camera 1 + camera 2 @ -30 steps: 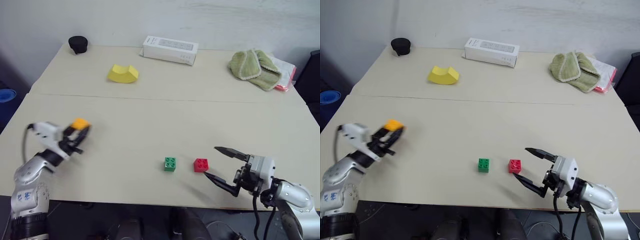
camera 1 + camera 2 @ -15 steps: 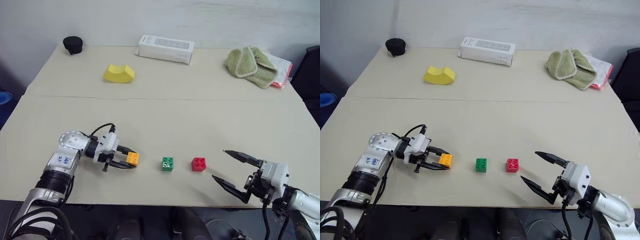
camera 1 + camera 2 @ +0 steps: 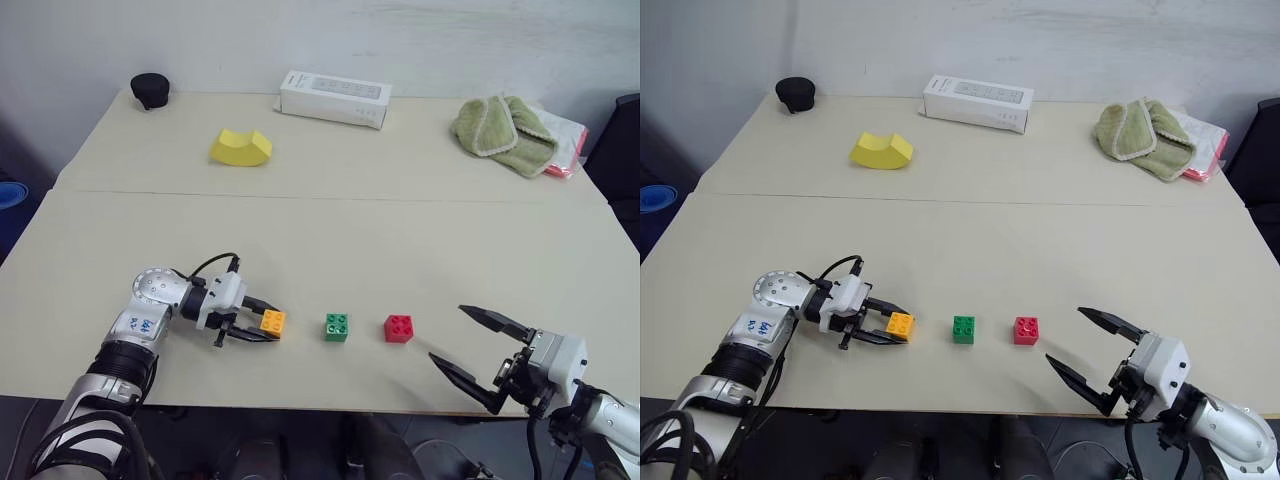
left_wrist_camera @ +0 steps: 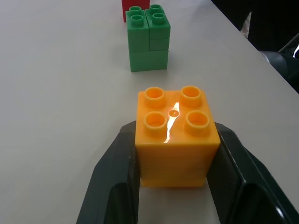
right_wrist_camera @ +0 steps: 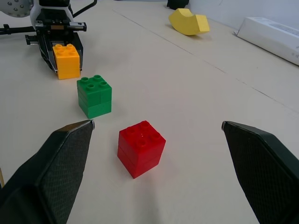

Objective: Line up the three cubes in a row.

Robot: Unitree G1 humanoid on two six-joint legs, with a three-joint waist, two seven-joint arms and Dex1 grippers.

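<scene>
Between left claw fingers: orange cube, clenched | right claw released

Two beige tables pushed together, seam running 9 to 3 o'clock. Pale grey wall at 12. Blue round obj on dark floor at 9. Even, soft light.

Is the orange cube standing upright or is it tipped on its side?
Upright. The orange cube has its four studs facing up, like the green cube beyond it. The left claw is shut on its two sides.
</scene>
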